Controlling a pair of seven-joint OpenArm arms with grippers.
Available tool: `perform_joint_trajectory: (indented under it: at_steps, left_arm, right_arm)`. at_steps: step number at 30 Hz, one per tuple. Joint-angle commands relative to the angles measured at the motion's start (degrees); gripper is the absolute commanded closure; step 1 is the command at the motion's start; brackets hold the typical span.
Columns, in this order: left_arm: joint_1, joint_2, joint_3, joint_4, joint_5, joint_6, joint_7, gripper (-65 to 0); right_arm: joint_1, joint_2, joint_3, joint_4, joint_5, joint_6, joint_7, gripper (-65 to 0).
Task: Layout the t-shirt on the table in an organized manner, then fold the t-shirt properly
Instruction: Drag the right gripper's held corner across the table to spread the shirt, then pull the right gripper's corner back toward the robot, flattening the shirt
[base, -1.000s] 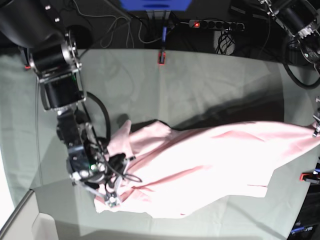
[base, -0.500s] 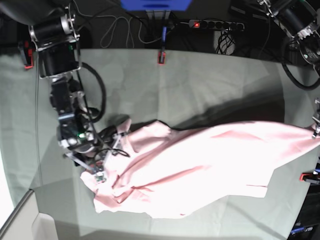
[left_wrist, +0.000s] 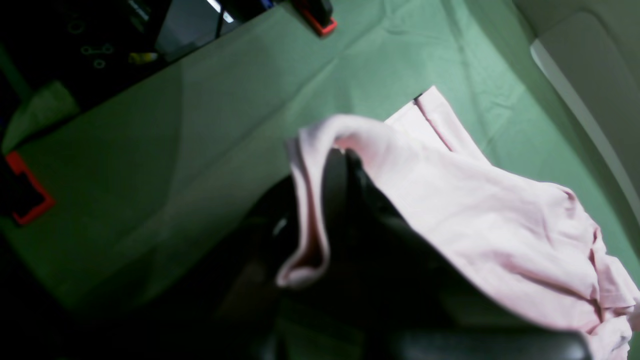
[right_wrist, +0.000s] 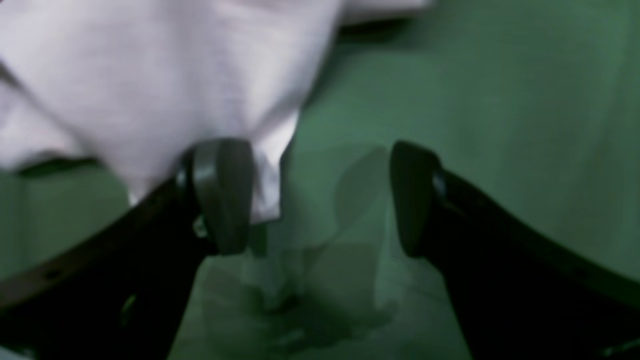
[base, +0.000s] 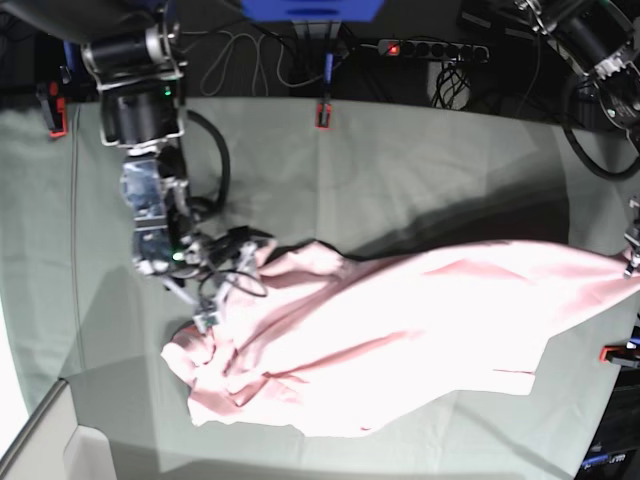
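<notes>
The pale pink t-shirt lies creased and stretched across the table, plain side up, no print showing. Its left end is bunched. My right gripper is open over that bunched end. In the right wrist view the right gripper has its jaws wide apart, with the shirt's edge against the left finger. My left gripper is shut on the shirt's hem and holds it up at the table's right edge.
Red clamps sit on the table's far edge, far left and right edge. A power strip and cables lie behind the table. A pale box stands at the near left corner.
My right gripper has moved from the shirt's near-left corner toward the far side. The shirt's left end has shifted a little left with it. The left arm has stayed still.
</notes>
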Motion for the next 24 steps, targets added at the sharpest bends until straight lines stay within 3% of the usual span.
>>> perform_joint_trajectory:
  at_steps: [1,3,10,12,16,17,24]
  left_arm:
    - [-0.53,-0.95,-0.17,0.97,-0.44,-0.10,-1.38,-0.2]
    - [-0.53,-0.95,-0.17,0.97,-0.44,-0.10,-1.38,-0.2]
    - [-0.53,-1.04,-0.17,0.97,-0.44,-0.10,-1.38,-0.2]
    - [-0.53,-1.04,-0.17,0.97,-0.44,-0.10,-1.38,-0.2]
    - [-0.62,-1.04,-0.17,0.97,-0.44,-0.10,-1.38,-0.2]
    - [-0.62,-1.04,-0.17,0.97,-0.44,-0.10,-1.38,-0.2]
    - [-0.53,-1.04,-0.26,1.15,-0.53,-0.10,-1.38,-0.2]
  right_arm:
    - [0.62,-0.53,-0.17,0.83,1.10,2.85,0.11,-43.3]
    - [0.26,-1.33,0.01,0.74,1.10,4.78,0.11,-43.3]
    - [-0.18,-3.17,0.09,0.48,1.10,5.13,0.11,-40.9]
    - [-0.97,-3.35,-0.17,0.39,1.10,5.22,0.11,-31.6]
    - [-1.14,-3.96,-0.35,0.21,1.10,5.22,0.55,-4.2]
    - [-1.14,-3.79,-0.35,0.30,1.10,5.22,0.37,0.0]
    - [-6.15,-1.24,0.18,11.20,1.02,5.22,-0.07,0.0]
